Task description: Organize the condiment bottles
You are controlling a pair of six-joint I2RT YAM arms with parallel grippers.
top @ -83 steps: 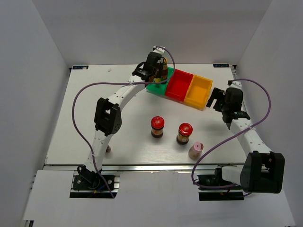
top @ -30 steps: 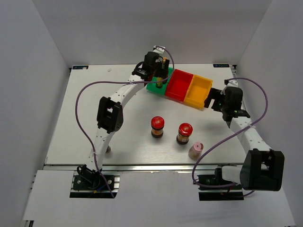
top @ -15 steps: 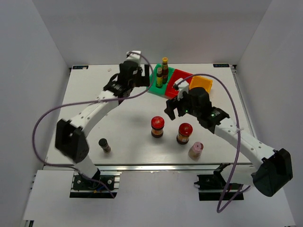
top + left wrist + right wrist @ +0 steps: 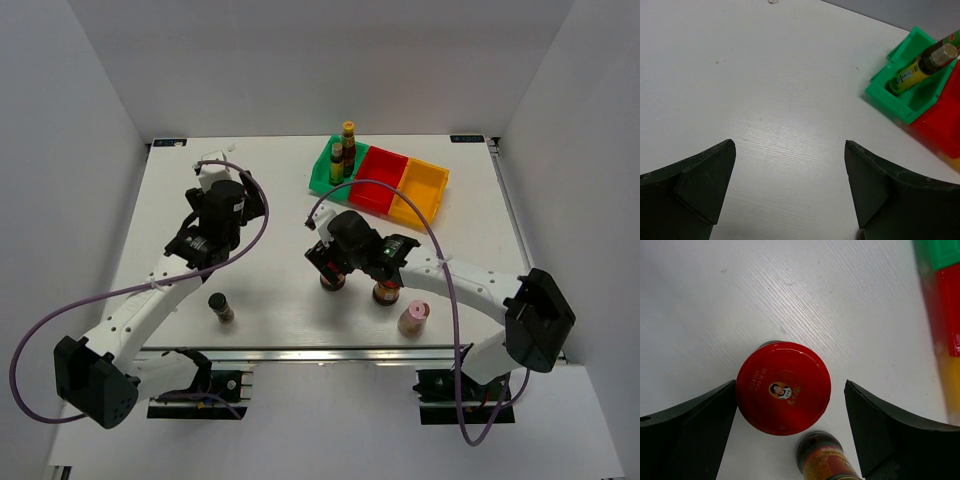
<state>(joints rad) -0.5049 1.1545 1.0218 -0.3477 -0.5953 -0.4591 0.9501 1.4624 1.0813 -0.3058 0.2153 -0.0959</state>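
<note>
Two slim yellow-capped bottles [image 4: 342, 155] stand in the green bin [image 4: 322, 181]; the left wrist view shows them [image 4: 920, 67] at upper right. My left gripper [image 4: 232, 200] is open over bare table, far left of the bin, its fingers [image 4: 707, 175] empty. My right gripper [image 4: 790, 385] is open and hangs over a red-lidded jar [image 4: 783, 387], one finger on each side of the lid. The second red-lidded jar [image 4: 388, 290] stands just right of it. A pink-capped bottle [image 4: 413, 317] is near the front. The black-capped shaker [image 4: 221, 307] stands front left.
A red bin [image 4: 378, 182] and a yellow bin [image 4: 421, 192] adjoin the green one at the back. The right arm [image 4: 460, 280] stretches across the front right of the table. White walls enclose the table on three sides.
My left gripper has drawn back from the green bin toward the front left, leaving both yellow-capped bottles there. My right gripper has swung from beside the yellow bin to over the left red-lidded jar.
</note>
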